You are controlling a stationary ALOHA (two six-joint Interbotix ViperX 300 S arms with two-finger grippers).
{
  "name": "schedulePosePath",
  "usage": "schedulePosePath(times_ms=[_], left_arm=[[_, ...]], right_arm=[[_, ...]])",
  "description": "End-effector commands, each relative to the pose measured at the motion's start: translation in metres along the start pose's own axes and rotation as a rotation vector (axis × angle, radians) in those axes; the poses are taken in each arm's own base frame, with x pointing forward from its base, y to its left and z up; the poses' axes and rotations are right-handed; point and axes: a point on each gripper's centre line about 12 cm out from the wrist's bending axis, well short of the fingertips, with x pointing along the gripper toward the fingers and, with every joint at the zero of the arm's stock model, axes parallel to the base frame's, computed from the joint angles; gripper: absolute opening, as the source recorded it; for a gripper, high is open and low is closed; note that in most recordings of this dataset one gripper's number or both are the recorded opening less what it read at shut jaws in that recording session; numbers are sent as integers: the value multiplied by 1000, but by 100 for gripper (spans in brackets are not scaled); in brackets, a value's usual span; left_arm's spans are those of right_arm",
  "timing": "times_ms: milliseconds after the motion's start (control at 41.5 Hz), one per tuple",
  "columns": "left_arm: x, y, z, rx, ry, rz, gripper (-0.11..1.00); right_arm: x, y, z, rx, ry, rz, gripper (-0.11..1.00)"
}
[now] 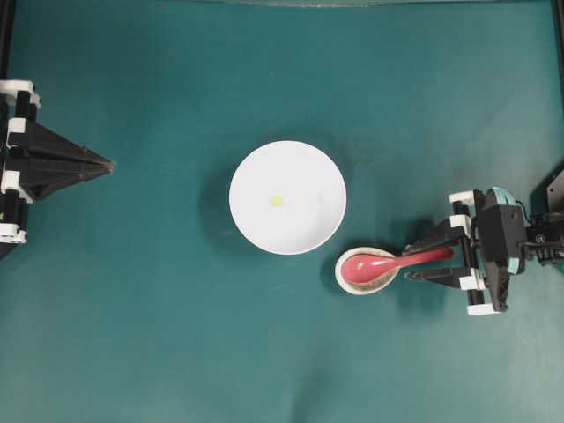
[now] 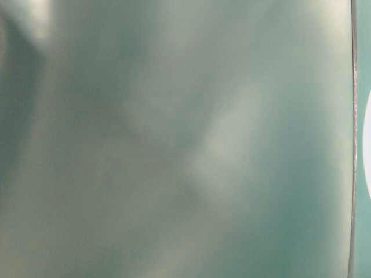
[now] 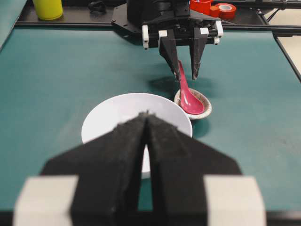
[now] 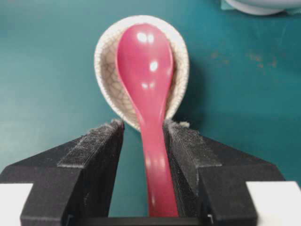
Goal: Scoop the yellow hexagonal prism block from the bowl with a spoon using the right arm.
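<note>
Teal matting (image 1: 159,335) covers the whole table in the overhead view. Near the middle of that frame sits the white bowl (image 1: 287,197), and inside it, slightly left of its centre, lies the tiny yellow hexagonal prism block (image 1: 277,201). Just beside the bowl, at its lower right, a small speckled beige spoon rest (image 1: 364,280) holds the scoop of the pink-red spoon (image 1: 381,263), whose handle points toward the right edge of the frame.

The right gripper (image 1: 436,263) reaches in from the right with its two black fingers on either side of the handle. In the right wrist view the fingers (image 4: 94,150) stand apart with the handle between them: the handle lies against the right-hand pad, while a gap shows on the left (so the spoon is straddled, not clamped).

The left gripper (image 1: 101,164) sits at the left edge of the overhead view, well apart from the bowl, its fingers pressed together to a point.

The table-level view is a blur of pale green.
</note>
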Motion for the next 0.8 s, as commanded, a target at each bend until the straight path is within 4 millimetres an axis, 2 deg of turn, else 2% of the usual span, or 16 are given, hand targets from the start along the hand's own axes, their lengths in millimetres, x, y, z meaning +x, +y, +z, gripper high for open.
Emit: schedulePosePath(times_ms=[0, 434, 771], left_arm=[[2, 1, 6, 1, -12, 3, 1], [2, 1, 6, 1, -9, 3, 1], [2, 1, 6, 1, -6, 3, 1]], right_arm=[[1, 2, 8, 3, -34, 6, 45], [2, -6, 11, -30, -44, -27, 45], [10, -4, 11, -31, -25, -25, 45]])
